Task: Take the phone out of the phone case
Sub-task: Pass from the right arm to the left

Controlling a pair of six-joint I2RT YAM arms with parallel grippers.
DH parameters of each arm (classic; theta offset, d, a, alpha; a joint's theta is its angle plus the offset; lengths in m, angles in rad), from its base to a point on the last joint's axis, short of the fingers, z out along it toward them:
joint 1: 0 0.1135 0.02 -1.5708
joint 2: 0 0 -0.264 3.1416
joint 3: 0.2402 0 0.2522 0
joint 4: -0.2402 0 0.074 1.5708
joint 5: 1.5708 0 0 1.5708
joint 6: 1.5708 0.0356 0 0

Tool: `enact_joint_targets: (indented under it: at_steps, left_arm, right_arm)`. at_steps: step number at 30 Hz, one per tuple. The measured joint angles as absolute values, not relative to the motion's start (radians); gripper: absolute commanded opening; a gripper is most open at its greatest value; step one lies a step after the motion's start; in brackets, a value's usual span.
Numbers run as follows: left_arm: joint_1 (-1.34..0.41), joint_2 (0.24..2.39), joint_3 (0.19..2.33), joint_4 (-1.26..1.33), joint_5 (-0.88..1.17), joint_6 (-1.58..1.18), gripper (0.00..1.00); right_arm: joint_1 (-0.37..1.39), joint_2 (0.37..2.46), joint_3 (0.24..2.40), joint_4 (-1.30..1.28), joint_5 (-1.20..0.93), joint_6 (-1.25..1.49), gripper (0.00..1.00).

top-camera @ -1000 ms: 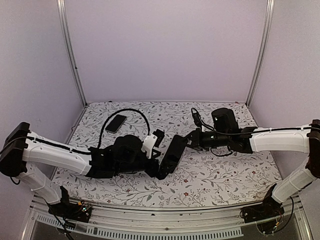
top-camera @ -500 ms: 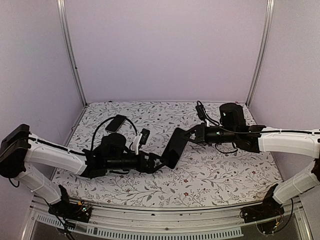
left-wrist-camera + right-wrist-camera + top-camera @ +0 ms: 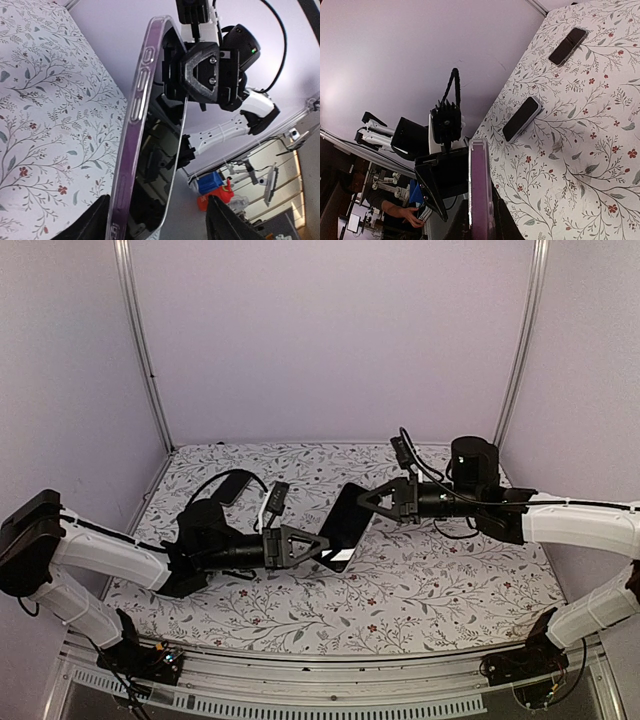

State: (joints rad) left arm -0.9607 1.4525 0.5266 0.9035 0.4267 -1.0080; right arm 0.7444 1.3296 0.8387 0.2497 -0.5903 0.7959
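Note:
The phone case (image 3: pixel 345 525), a clear shell with a black phone inside, hangs tilted in mid-air between both arms. My right gripper (image 3: pixel 362 502) is shut on its upper end; in the right wrist view the case (image 3: pixel 480 190) stands edge-on, pinched between my right gripper (image 3: pixel 484 222) jaws. My left gripper (image 3: pixel 325 546) is at its lower end. In the left wrist view the case's clear rim (image 3: pixel 142 85) and glossy screen run up from between my left gripper (image 3: pixel 157 202) fingers. These stand spread, one against the case's back, the other apart from the screen.
A bare black phone (image 3: pixel 232 485) lies on the floral table cloth at the back left, partly behind a cable loop. The right wrist view shows two black phones (image 3: pixel 567 46) (image 3: pixel 521 119) lying on the cloth. Walls enclose the table on three sides.
The left arm has risen and its jaws have spread. The right arm has pulled back and up, lifting the cased phone's upper end.

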Motion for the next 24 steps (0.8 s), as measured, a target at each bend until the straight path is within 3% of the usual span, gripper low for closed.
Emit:
enact_joint_targets:
  at_steps: [7, 14, 15, 17, 21, 24]
  left_arm:
    - [-0.959, 1.454, 0.524, 1.029, 0.471, -1.085, 0.35]
    - [-0.962, 1.459, 0.525, 1.066, 0.488, -1.108, 0.0]
    - [-0.963, 1.46, 0.528, 1.075, 0.491, -1.113, 0.0]
    - [-0.965, 1.461, 0.532, 1.082, 0.493, -1.115, 0.0]
    - [-0.968, 1.461, 0.538, 1.087, 0.494, -1.115, 0.0]
    - [-0.969, 1.461, 0.538, 1.061, 0.493, -1.113, 0.0]
  right_arm:
    - [0.73, 1.305, 0.841, 0.322, -0.651, 0.843, 0.0]
    - [0.724, 1.291, 0.841, 0.352, -0.677, 0.87, 0.0]
    - [0.721, 1.289, 0.841, 0.353, -0.687, 0.875, 0.0]
    - [0.719, 1.285, 0.84, 0.362, -0.692, 0.876, 0.09]
    - [0.719, 1.276, 0.84, 0.366, -0.689, 0.875, 0.4]
    - [0.711, 1.261, 0.836, 0.365, -0.672, 0.869, 0.54]
